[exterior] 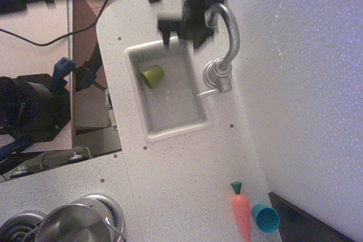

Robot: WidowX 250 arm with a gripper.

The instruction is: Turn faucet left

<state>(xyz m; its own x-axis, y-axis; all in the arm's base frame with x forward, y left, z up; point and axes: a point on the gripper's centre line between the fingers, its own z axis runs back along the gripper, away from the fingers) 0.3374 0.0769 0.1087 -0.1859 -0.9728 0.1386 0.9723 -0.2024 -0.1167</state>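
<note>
Your counter (170, 185) carries the sink (170, 92) at 12 o'clock. The faucet (225, 43) stands at the sink's 3 o'clock edge, base on the counter, spout arching toward 11. The gripper (182, 31) sits at the spout tip's 9 o'clock, just beside it; too blurred, so you can't tell jaw opening or contact. A green cup (152, 75) lies in the basin.

One faucet (222, 49). One sink (148, 126). Two cups: one green cup (152, 75), one blue cup (265, 217). One carrot (241, 212). One pot (76, 225).
</note>
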